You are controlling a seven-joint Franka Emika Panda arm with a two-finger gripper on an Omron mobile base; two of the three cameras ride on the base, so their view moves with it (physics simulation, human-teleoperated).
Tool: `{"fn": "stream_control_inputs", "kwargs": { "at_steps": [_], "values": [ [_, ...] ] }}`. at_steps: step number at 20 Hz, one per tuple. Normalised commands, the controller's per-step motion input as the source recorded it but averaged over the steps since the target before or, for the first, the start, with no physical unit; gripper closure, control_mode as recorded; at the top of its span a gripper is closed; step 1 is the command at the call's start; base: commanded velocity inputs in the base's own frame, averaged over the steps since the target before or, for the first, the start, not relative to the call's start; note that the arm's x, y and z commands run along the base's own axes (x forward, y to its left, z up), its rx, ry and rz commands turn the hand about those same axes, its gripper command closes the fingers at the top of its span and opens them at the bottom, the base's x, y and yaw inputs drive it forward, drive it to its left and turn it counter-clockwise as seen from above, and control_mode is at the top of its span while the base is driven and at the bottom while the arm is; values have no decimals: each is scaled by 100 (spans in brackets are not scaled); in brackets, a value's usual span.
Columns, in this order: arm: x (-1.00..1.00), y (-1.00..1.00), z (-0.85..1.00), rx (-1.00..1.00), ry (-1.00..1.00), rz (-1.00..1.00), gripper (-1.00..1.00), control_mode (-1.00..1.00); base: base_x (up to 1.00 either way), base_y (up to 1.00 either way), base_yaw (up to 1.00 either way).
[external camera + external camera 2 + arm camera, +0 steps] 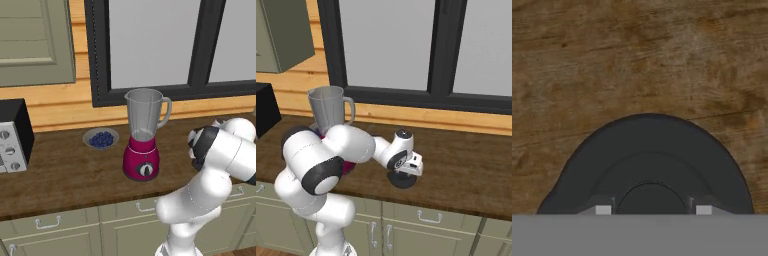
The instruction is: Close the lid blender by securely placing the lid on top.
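Claw [405, 178] shut on lid [649, 165], nr counter [466, 165] edge

One blender [143, 135], one lid [649, 165], one bowl [101, 138] of blueberries, one toaster oven [14, 136], one window [170, 45], all along one bench [65, 175].

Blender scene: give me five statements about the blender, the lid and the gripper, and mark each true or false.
1. The blender has no lid on its jar. True.
2. The lid lies in the bowl of blueberries. False: it lies on the wooden counter.
3. The gripper is shut on the lid. True.
4. The blender has tipped over. False: it stands upright.
5. The toaster oven stands right of the blender. False: left.
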Motion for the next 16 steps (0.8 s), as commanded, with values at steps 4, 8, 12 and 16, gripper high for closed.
{"fn": "stream_control_inputs", "kwargs": {
  "at_steps": [4, 8, 12, 16],
  "values": [
    [-19, 0, -1, 9, -4, 0, 100, -100, 0, 0, 0],
    [-24, 0, 56, 1, -11, 0, 100, -100, 0, 0, 0],
    [-38, 0, 83, 0, -15, 0, 100, -100, 0, 0, 0],
    [-41, 4, 88, 0, -17, 0, 100, -100, 0, 0, 0]
  ]
}}
